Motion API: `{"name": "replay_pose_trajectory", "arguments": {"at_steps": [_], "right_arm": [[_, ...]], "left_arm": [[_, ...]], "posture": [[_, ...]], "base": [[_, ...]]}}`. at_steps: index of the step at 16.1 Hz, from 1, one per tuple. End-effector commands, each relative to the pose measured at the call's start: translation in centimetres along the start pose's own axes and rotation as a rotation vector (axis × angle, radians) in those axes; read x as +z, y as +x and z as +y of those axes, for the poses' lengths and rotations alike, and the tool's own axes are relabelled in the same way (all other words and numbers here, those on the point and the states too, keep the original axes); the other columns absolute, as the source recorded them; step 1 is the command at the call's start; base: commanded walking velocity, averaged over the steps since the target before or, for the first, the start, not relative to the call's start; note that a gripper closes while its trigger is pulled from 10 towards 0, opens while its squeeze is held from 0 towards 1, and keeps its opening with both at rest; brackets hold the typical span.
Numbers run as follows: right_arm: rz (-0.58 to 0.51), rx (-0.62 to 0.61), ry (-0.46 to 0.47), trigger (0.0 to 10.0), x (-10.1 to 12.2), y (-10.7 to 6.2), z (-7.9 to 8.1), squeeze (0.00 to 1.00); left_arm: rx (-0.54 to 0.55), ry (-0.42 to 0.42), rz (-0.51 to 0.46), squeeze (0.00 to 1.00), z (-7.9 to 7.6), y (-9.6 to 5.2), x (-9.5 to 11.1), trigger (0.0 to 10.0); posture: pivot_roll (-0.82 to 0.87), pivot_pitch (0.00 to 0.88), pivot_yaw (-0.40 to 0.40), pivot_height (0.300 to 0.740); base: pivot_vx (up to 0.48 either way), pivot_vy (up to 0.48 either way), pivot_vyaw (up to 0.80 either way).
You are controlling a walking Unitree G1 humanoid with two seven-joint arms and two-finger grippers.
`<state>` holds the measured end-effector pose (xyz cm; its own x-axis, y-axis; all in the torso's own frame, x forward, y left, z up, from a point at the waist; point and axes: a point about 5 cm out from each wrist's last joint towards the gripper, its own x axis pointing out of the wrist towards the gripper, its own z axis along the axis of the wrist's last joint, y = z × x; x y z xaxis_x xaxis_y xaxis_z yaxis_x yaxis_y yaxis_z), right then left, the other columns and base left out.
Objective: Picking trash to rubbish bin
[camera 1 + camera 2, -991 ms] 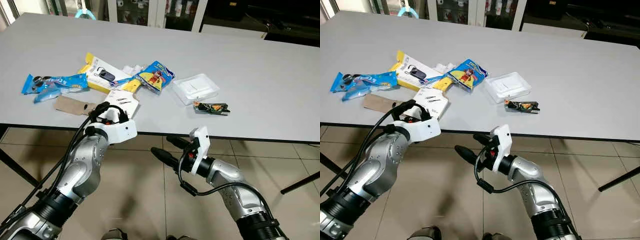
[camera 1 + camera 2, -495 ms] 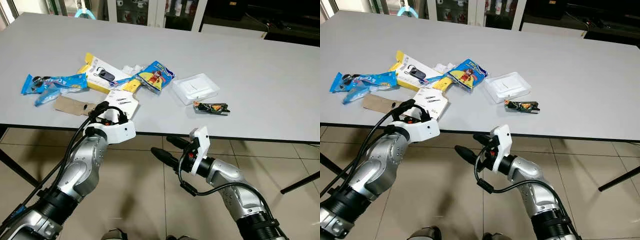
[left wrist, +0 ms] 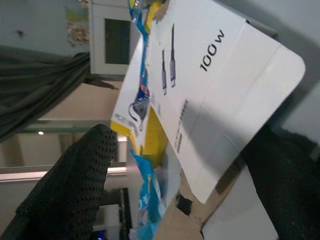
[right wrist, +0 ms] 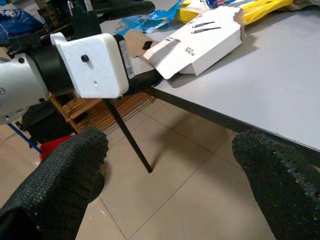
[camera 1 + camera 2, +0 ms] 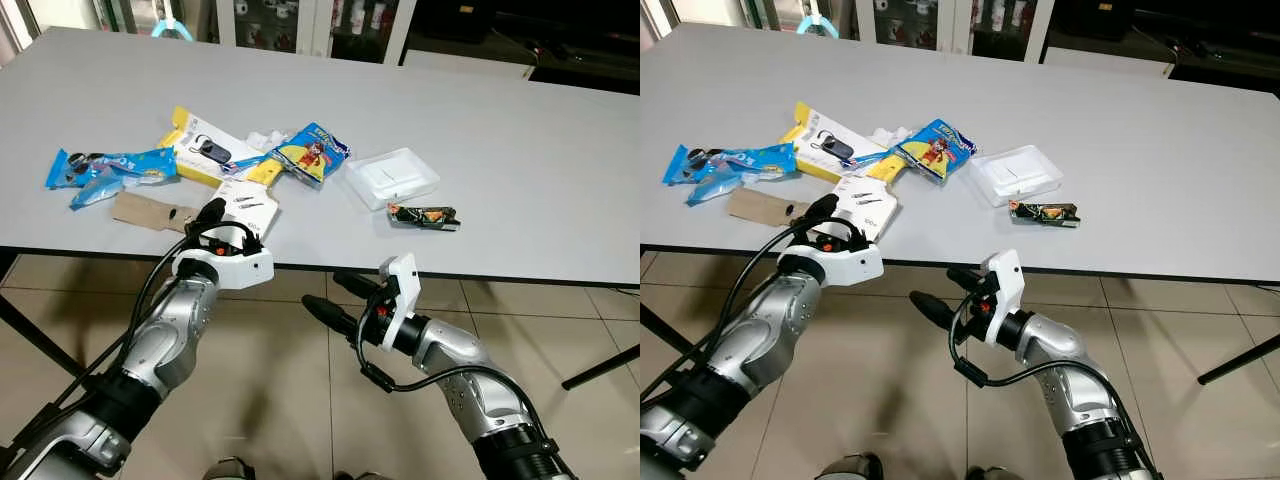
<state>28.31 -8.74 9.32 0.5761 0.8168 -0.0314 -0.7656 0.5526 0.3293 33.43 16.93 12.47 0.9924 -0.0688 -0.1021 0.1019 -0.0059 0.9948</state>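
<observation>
Grey table (image 5: 520,170), tiled floor (image 5: 290,400)

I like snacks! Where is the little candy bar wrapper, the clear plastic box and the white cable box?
candy bar wrapper (image 5: 423,216), left eye view, its middle.
clear plastic box (image 5: 392,177), left eye view, centre of its lid.
white cable box (image 5: 866,207), right eye view, its printed top face.

Flat white cardboard box (image 5: 244,207) is showing matt; brown card sleeve (image 5: 148,212) is looking rough, dull. Blue foil wrappers (image 5: 108,170) are reading glossy, crinkled. Clear plastic tray (image 5: 392,177) is shining. Grey table (image 5: 520,160) is looking smooth, matt. Pincer fingers (image 4: 65,175) are showing knobbly black rubber.
</observation>
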Motion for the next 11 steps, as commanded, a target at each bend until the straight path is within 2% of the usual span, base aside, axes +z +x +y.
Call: {"name": "replay_pose_trajectory", "arguments": {"at_steps": [1, 4, 11], "right_arm": [[-0.018, -0.023, 0.002, 10.0, 0.3, -0.5, -0.3, 0.00], [-0.019, -0.024, 0.003, 10.0, 0.3, -0.5, -0.3, 0.00], [-0.020, -0.023, 0.003, 10.0, 0.4, -0.5, -0.2, 0.00]], "left_arm": [[-0.073, 0.021, -0.003, 0.00, -2.5, -0.2, 0.0, 10.0], [-0.080, 0.033, 0.009, 0.00, -3.5, 0.2, -0.5, 10.0], [-0.033, 0.007, 0.106, 0.00, -3.0, 1.4, -2.8, 10.0]], "posture": [[-0.03, 0.099, -0.110, 0.740], [-0.04, 0.097, -0.110, 0.740], [-0.04, 0.094, -0.114, 0.740]], "base": [[0.000, 0.000, 0.00], [0.000, 0.000, 0.00], [0.000, 0.000, 0.00]]}}
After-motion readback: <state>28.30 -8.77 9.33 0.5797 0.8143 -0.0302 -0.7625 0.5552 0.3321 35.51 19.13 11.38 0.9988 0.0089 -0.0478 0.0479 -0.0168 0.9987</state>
